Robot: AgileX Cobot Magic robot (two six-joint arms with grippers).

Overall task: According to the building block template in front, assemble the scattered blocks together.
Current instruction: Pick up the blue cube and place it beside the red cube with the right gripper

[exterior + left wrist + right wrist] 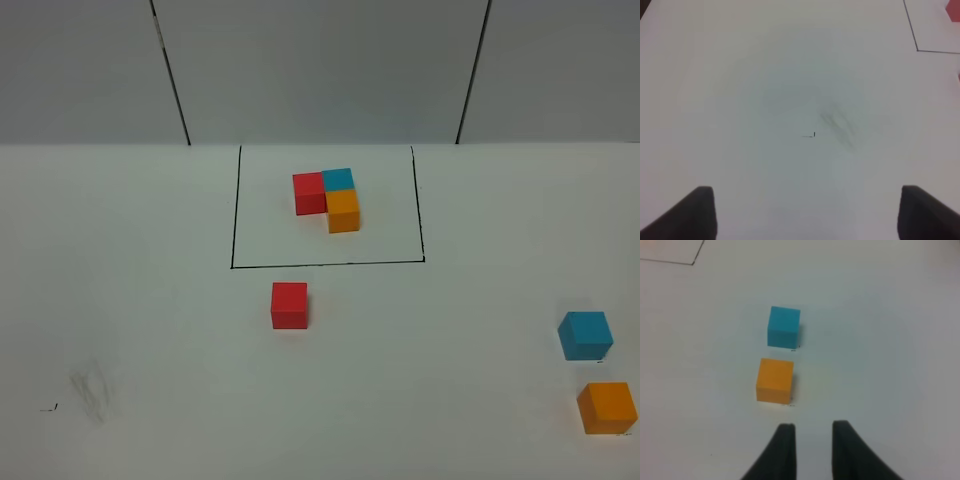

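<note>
- The template (327,197), an L of three joined cubes, is sitting at the far middle of the white tabletop (150,300). Its red piece is lying to the left, the teal-blue one is touching it on the right, and the orange one is standing in front of the teal-blue one.
- A thin black rectangle (233,210) drawn on the tabletop is framing the template on three sides.
- The loose red cube (289,305) is resting alone just outside the near line of the rectangle, toward its left half.
- The loose teal-blue cube (585,335) is sitting far off at the right edge of the high view. The loose orange cube (607,408) is lying just in front of it, near but not touching.
- The left end effector (810,215) is hovering with its fingers spread wide and is holding nothing. It is facing a faint grey smudge (837,125) on the bare left part of the tabletop.
- The right end effector (812,450) is keeping its fingers drawn close together and is gripping nothing. It is pointing toward the orange cube, with the teal-blue cube lying beyond.
</note>
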